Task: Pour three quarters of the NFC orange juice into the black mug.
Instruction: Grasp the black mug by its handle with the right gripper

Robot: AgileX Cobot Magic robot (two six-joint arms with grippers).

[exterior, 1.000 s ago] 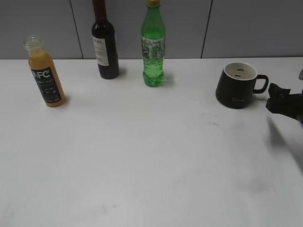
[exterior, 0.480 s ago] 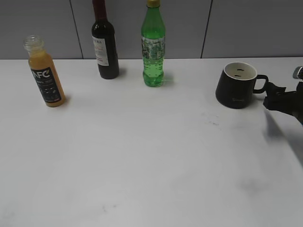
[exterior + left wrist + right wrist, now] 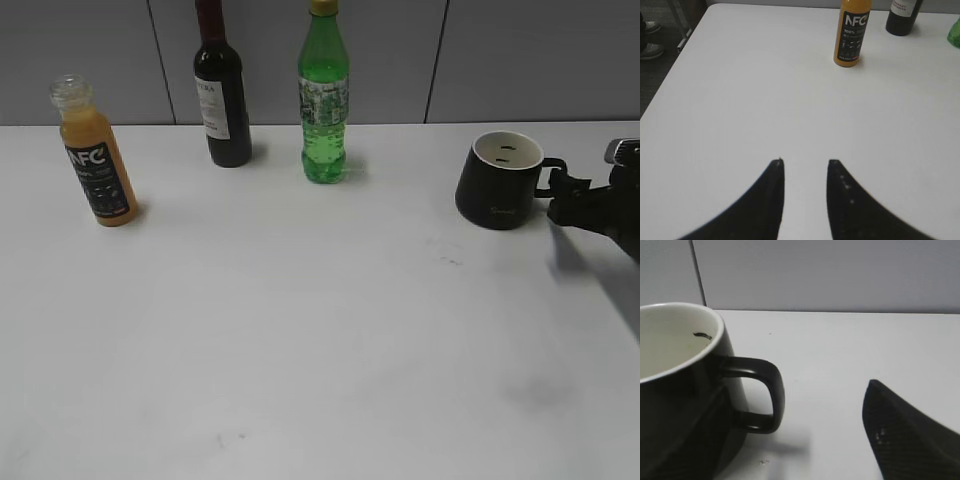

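Observation:
The NFC orange juice bottle (image 3: 95, 155) stands uncapped at the far left of the white table; it also shows in the left wrist view (image 3: 854, 32), far ahead of my open, empty left gripper (image 3: 805, 165). The black mug (image 3: 498, 182) stands at the right, handle (image 3: 550, 176) pointing right. My right gripper (image 3: 562, 203) is open, low by the table, its fingertips right at the handle. In the right wrist view the mug (image 3: 675, 390) and handle (image 3: 765, 390) fill the left, and one finger (image 3: 900, 430) shows to the right of the handle. The left gripper is out of the exterior view.
A dark wine bottle (image 3: 222, 90) and a green soda bottle (image 3: 324, 95) stand at the back against the grey wall. The table's left edge (image 3: 670, 85) drops to the floor in the left wrist view.
My right gripper has moved left, from a little away from the mug up to its handle. The bottles and the mug have not moved.

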